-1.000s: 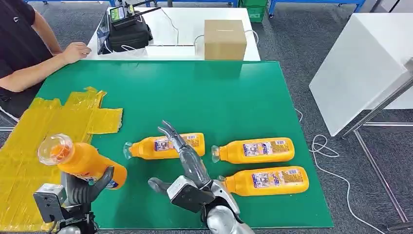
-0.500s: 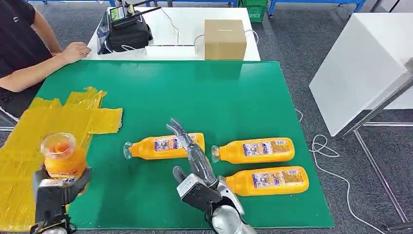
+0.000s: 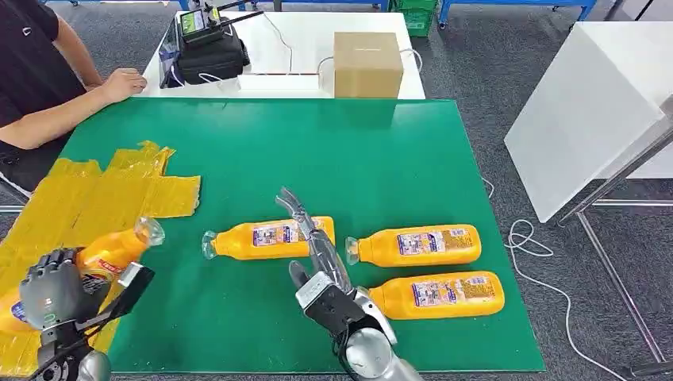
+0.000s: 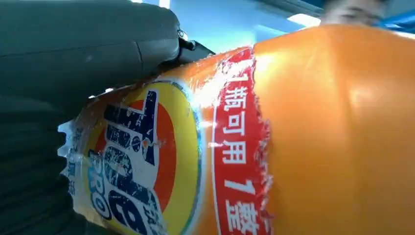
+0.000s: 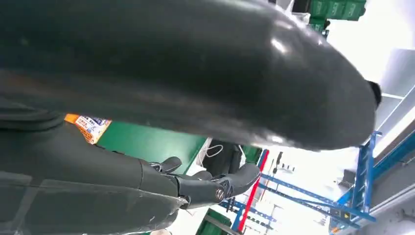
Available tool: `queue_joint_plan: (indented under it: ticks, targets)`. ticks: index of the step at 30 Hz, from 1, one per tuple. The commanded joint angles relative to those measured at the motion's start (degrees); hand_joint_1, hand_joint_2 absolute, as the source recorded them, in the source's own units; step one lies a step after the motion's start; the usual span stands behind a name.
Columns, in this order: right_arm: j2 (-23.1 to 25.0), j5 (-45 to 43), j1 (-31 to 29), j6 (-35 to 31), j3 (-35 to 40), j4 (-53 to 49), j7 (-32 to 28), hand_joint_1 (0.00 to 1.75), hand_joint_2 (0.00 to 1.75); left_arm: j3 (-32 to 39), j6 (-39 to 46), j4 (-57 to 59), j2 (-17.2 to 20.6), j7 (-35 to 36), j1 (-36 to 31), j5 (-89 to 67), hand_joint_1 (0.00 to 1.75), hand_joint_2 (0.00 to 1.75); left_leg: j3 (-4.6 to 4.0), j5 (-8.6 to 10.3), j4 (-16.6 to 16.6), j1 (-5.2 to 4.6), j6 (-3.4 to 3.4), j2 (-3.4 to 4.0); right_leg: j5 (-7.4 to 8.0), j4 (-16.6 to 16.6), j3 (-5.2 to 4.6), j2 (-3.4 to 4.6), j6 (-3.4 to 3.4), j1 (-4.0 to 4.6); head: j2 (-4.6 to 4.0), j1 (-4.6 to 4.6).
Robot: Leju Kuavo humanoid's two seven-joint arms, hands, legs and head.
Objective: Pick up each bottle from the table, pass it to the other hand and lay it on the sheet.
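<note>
My left hand [image 3: 51,290] grips an orange bottle [image 3: 111,249] at the lower left, over the yellow sheet [image 3: 95,198]; the bottle is tilted with its clear cap toward the table's middle. Its orange body and label [image 4: 205,161] are close up in the left wrist view. My right hand [image 3: 317,254] hovers open above the green mat [image 3: 357,151], fingers stretched forward over the nearest lying bottle [image 3: 266,238]. Two more orange bottles [image 3: 417,244] [image 3: 436,294] lie on their sides to the right. The dark fingers [image 5: 210,188] of my right hand hold nothing in the right wrist view.
A person's arm [image 3: 71,103] rests at the mat's far left corner. Behind the mat stand a cardboard box [image 3: 367,63] and a black bag [image 3: 208,55] on a white table [image 3: 294,48]. Another white table [image 3: 595,103] is at the right.
My left hand has swung the bottle left and down over the yellow sheet, tipping it from upright to slanted. The right hand drew slightly right and forward.
</note>
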Motion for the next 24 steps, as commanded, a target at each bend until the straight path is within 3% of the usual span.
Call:
queue_joint_plan:
  ticks: [1, 2, 3, 4, 5, 13, 15, 18, 19, 24]
  targets:
    - [-2.94, -0.59, -3.21, -0.09, 2.83, 3.80, 0.12, 0.00, 0.00, -6.33, -0.24, 14.60, 3.29, -1.42, -4.58, 1.99, 1.75, 1.75, 0.30, 0.01, -0.17, -0.07, -0.06, -0.03, -0.02, -0.14, 0.29, -0.11, 0.04, -0.07, 0.00, 0.00]
    - [-3.00, -0.58, -3.39, -0.06, 3.01, 4.07, 0.12, 0.00, 0.00, -6.64, -0.24, 14.83, 3.31, -2.11, -4.71, 1.16, 1.71, 1.75, 0.19, 0.02, -0.12, -0.06, -0.04, 0.00, -0.01, -0.08, 0.20, -0.08, 0.03, -0.07, 0.00, -0.02]
    - [-3.00, -0.58, -3.39, -0.06, 3.01, 4.07, 0.12, 0.00, 0.00, -6.64, -0.24, 14.83, 3.31, -2.11, -4.71, 1.16, 0.00, 1.75, 0.28, 0.01, -0.16, -0.07, -0.07, -0.01, -0.03, -0.12, 0.35, -0.11, 0.03, -0.07, 0.00, 0.00]
    - [-3.21, -0.73, -3.72, -0.15, 3.13, 4.64, 0.08, 0.00, 0.00, -11.09, -0.24, 16.21, 5.54, -0.99, -4.34, -0.58, 0.00, 1.75, 0.21, 0.01, -0.12, -0.05, -0.06, -0.01, -0.02, -0.09, 0.28, -0.10, 0.02, -0.05, 0.00, -0.04]
    - [-3.32, -0.93, -4.00, -0.40, 3.00, 5.15, 0.16, 0.00, 0.00, -13.09, -0.24, 17.60, 6.08, 0.19, -4.62, -0.58, 0.00, 0.00, 0.16, 0.01, -0.10, -0.03, -0.05, 0.01, -0.01, -0.09, 0.23, -0.08, 0.02, -0.04, 0.00, 0.00]
    - [-3.56, -0.11, -5.76, -1.50, 2.54, 6.69, 0.65, 0.00, 0.00, -16.33, -0.24, 17.21, 7.07, 2.06, -5.08, -0.58, 0.00, 0.00, 0.12, 0.01, -0.07, -0.03, -0.04, 0.00, -0.01, -0.06, 0.15, -0.07, 0.03, -0.03, 0.00, 0.00]
    - [-3.46, 1.84, -7.75, -3.24, 2.53, 8.68, 2.91, 0.00, 0.00, -17.69, -0.24, 17.98, 7.24, 2.78, -6.04, -0.58, 0.00, 0.00, 0.15, 0.01, -0.08, -0.03, -0.05, 0.00, -0.01, -0.07, 0.19, -0.08, 0.03, -0.03, 0.00, 0.00]
    - [-2.60, 7.21, -16.48, -6.17, 2.57, 17.39, 8.00, 0.00, 0.00, -19.81, -0.24, 22.29, 6.29, 2.02, -11.03, -0.58, 0.00, 0.00, 0.10, 0.05, -0.05, -0.04, -0.04, -0.06, 0.00, -0.02, 0.19, -0.14, 0.03, -0.04, 0.00, 0.00]
    - [-2.17, 7.21, -18.62, -5.65, 1.96, 19.62, 8.05, 0.00, 1.75, -20.63, -0.24, 23.68, 5.98, 2.81, -12.49, -0.58, 0.00, 0.00, 0.15, 0.09, -0.08, -0.06, -0.06, -0.12, 0.01, -0.02, 0.23, -0.22, 0.04, -0.07, 0.00, 0.00]
    - [-0.62, 13.90, -28.75, -5.69, 3.13, 32.83, 13.00, 0.00, 1.75, -20.15, -0.24, 25.38, 3.52, -0.40, -16.80, -0.33, 0.00, 0.00, -0.01, 0.23, -0.03, -0.05, -0.07, -0.04, 0.12, 0.04, 0.07, -0.09, 0.07, -0.05, 0.00, -0.02]
